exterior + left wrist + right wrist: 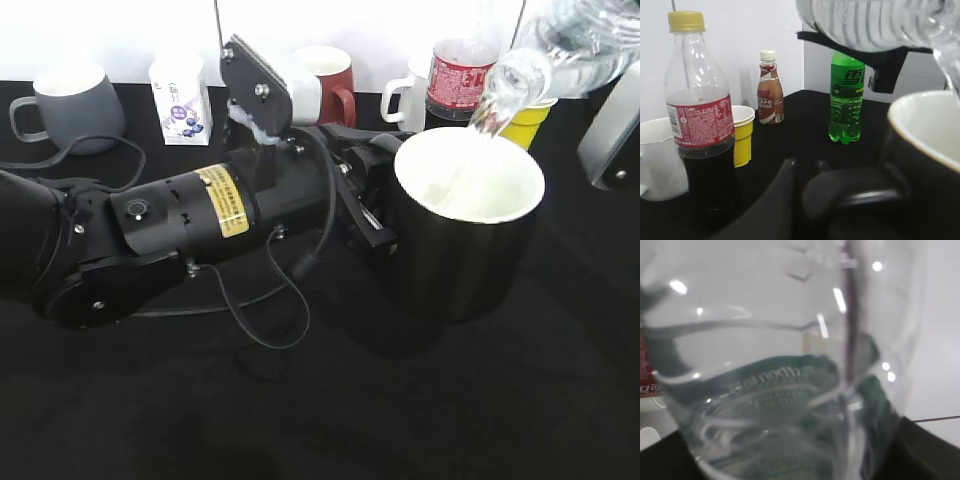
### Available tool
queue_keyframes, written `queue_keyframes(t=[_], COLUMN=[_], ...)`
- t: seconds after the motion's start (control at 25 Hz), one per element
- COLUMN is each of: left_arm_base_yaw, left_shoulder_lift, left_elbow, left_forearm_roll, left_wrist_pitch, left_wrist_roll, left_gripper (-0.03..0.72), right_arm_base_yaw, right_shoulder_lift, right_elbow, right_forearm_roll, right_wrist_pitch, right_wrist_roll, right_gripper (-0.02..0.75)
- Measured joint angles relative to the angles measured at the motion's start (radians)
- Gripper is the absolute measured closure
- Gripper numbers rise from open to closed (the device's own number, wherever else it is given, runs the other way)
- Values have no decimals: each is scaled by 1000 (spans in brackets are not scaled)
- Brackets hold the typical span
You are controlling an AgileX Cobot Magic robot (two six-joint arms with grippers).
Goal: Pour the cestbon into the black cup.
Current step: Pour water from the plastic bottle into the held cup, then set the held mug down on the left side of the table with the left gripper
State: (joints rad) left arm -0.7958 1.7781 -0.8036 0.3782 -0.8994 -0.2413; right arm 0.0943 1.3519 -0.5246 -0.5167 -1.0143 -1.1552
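The black cup [465, 250], white inside, stands right of centre in the exterior view. My left gripper [365, 205] is shut on its handle; the handle [865, 192] and the cup's rim [920, 130] fill the lower right of the left wrist view. The cestbon [560, 50], a clear ribbed bottle, is tipped with its mouth over the cup, and water runs into the cup. It crosses the top of the left wrist view [875, 22]. It fills the right wrist view [775, 390], its green label showing, and my right gripper's fingers show dark on both sides of it at the bottom; it holds the bottle.
Along the back stand a grey mug [70, 110], a milk carton [182, 98], a dark red mug [330, 85], a white mug [408, 98], a cola bottle [458, 80] and a yellow cup [525, 122]. A green soda bottle [846, 97] and a coffee bottle [770, 87] stand further off.
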Motion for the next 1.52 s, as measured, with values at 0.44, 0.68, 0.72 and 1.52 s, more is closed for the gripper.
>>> queue_keyframes(t=[0.44, 0.68, 0.72, 1.52], left_arm_base_yaw=[0, 0, 0, 488], left_shoulder_lift=[0, 0, 0, 59], left_elbow=[0, 0, 0, 170], left_forearm_roll=[-48, -48, -48, -179], left_wrist_pitch=[7, 12, 12, -217], left_wrist_roll=[1, 2, 2, 114], left_gripper=[624, 624, 624, 625], right_arm_base_yaw=[0, 0, 0, 0], right_shoulder_lift=[-1, 17, 29, 98], right_elbow=[0, -2, -3, -3], right_forearm_roll=[9, 0, -11, 190], right_wrist_pitch=[-14, -21, -21, 46], right_wrist_roll=[-87, 176, 265, 1455], right_gripper=[258, 258, 258, 258])
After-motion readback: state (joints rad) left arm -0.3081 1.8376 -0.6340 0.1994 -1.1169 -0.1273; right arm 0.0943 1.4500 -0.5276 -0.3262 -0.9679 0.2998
